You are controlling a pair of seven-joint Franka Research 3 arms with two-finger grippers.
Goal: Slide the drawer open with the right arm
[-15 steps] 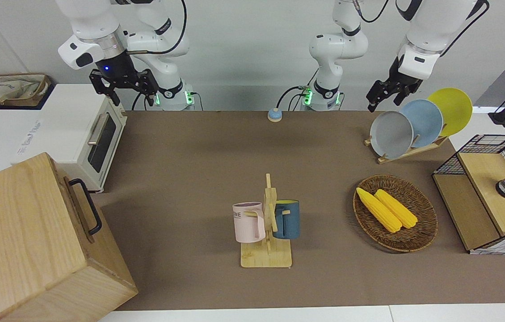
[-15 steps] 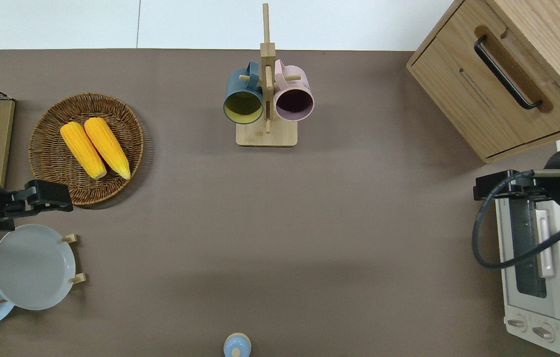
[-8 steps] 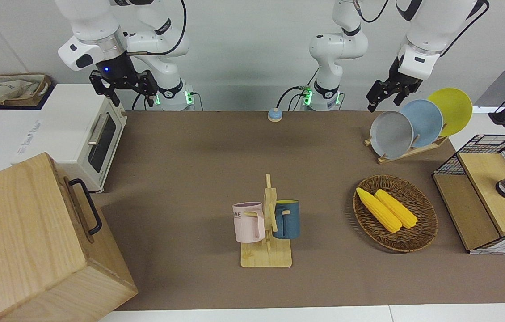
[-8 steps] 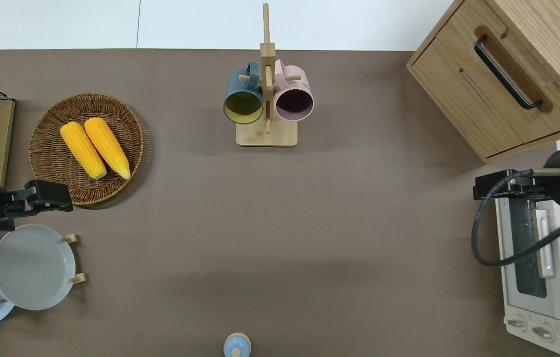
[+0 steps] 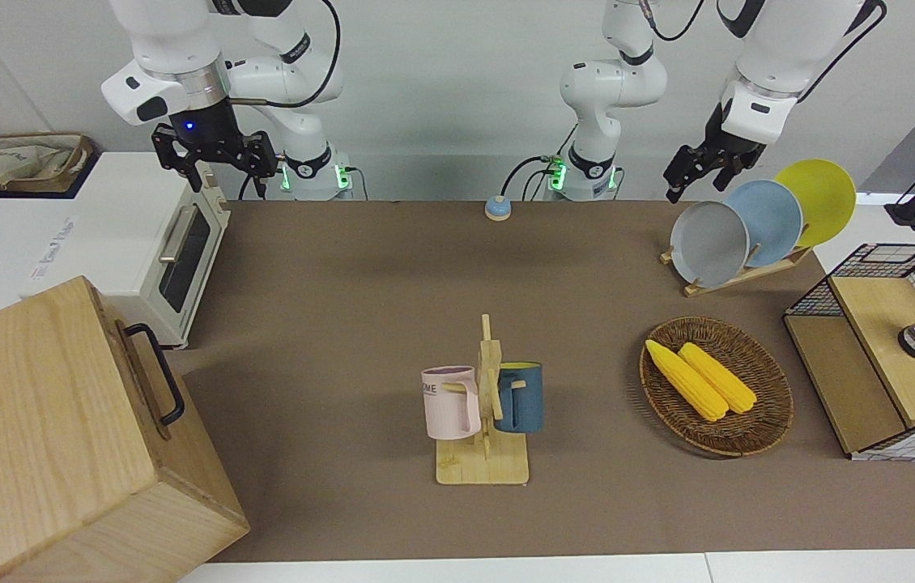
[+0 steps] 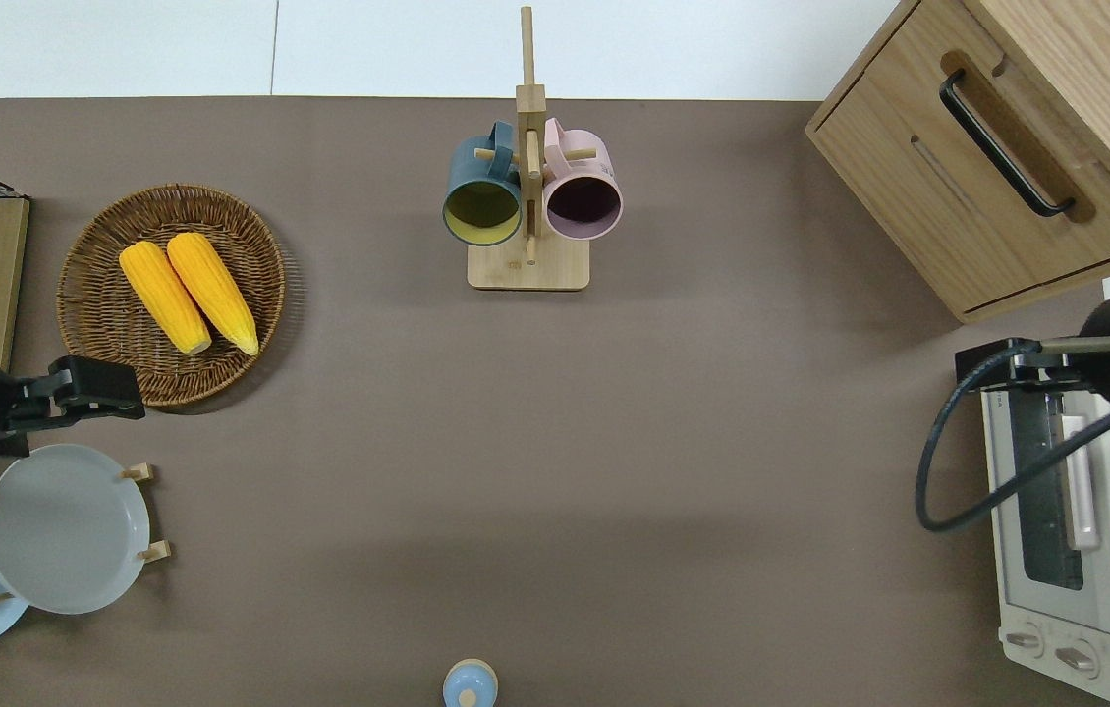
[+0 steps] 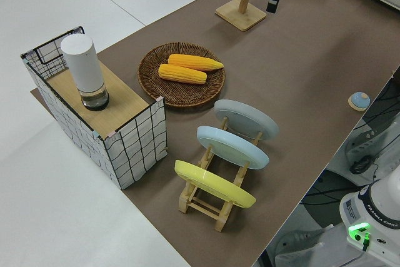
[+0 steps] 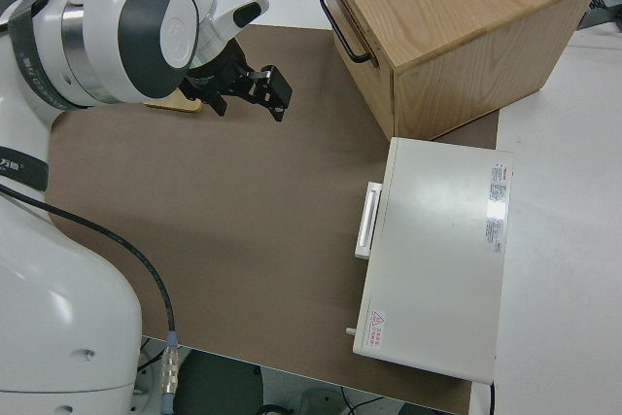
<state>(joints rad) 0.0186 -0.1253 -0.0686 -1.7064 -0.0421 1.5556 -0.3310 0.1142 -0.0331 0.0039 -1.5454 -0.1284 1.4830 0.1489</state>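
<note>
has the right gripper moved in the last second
Yes. The right gripper has shifted toward the toaster oven end; the drawer is untouched.

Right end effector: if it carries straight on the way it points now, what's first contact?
It points down. The right end effector hangs roughly over the table mat in front of the toaster oven's door, so probably that. Depth is unclear.

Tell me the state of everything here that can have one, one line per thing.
Wide light-wood drawer with black bar handle: shut, untouched.
White toaster oven: door shut.
Right gripper: open, empty, over the table mat in front of the oven's door.
Left arm: parked.
Pink mug and blue mug: hanging on the wooden mug stand.
Grey, blue and yellow plates: standing on edge in their rack.
Two yellow corn cobs: lying in the wicker basket.
</note>
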